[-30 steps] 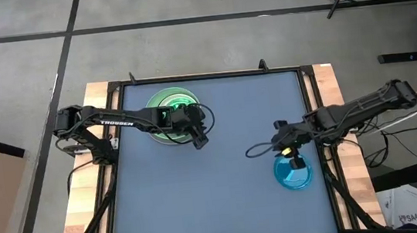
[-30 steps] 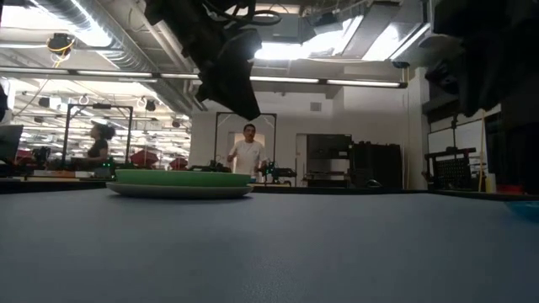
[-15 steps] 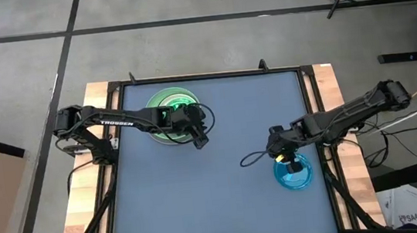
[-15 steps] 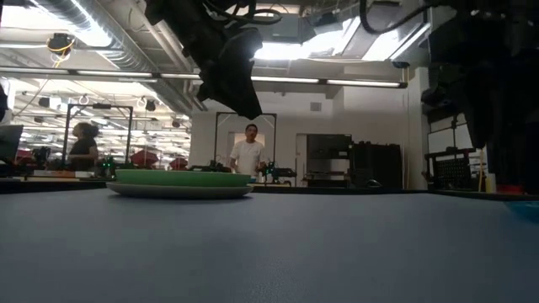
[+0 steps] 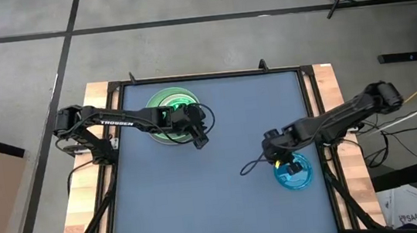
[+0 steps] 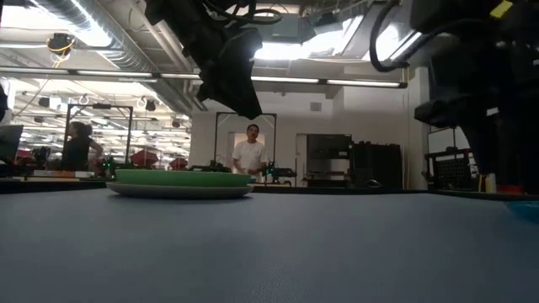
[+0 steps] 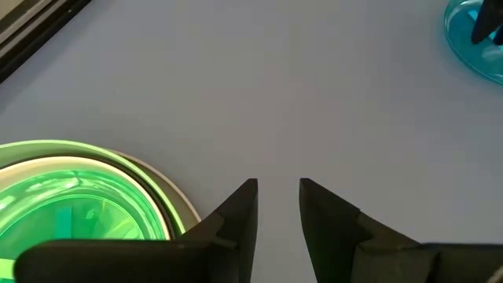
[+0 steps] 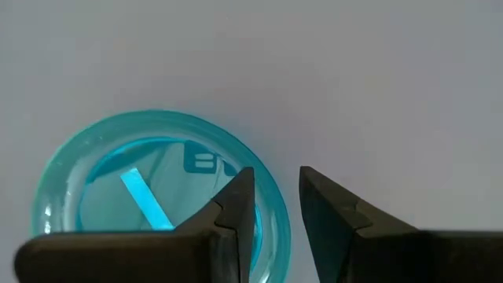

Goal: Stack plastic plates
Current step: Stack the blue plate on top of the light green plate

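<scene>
A stack of plastic plates rests on the table at the far left, with a translucent green plate on top and a light green and a grey rim below. My left gripper hangs open just beside the stack, above bare table. A small translucent cyan plate lies flat near the right edge. Above its rim my right gripper stands open, pointing down: one finger over the plate, the other outside it. I cannot tell whether it touches.
The blue-grey table top is bare between the stack and the cyan plate. A black frame runs round the table. A loose cable hangs from the right arm. People stand in the room behind.
My right gripper has sunk toward the cyan plate and shifted a little toward the table's left and near edges, tipping steeper downward and rolling somewhat. Its fingers keep the same gap.
</scene>
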You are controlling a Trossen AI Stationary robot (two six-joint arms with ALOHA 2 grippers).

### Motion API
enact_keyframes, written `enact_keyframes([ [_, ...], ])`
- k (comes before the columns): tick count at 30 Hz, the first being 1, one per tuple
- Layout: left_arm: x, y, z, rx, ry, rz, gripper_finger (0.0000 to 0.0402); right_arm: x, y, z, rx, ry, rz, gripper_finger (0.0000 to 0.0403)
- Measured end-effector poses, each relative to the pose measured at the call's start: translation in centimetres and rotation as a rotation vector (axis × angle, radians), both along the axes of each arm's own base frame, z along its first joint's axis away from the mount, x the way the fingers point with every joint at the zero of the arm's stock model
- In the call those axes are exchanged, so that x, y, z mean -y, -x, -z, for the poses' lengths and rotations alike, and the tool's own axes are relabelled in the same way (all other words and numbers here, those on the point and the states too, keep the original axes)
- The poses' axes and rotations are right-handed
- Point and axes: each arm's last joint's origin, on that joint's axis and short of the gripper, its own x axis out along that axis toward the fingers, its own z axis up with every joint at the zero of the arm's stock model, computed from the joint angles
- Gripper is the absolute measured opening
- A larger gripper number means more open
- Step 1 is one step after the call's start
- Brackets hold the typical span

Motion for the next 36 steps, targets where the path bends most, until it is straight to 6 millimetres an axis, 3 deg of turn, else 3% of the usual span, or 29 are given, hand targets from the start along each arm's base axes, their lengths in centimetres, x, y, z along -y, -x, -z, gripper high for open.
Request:
enact_keyframes([
  [16, 0.0, -0.2, -0.1, 0.023, -0.002, 0.000, 0.0088, -0.3, -1.2, 3.4, -0.133, 0.051, -0.109, 0.0095],
  [36, 0.0, -0.2, -0.2, 0.027, -0.002, 0.000, 0.0088, -0.6, -1.6, 4.6, -0.175, 0.012, -0.190, 0.0095],
])
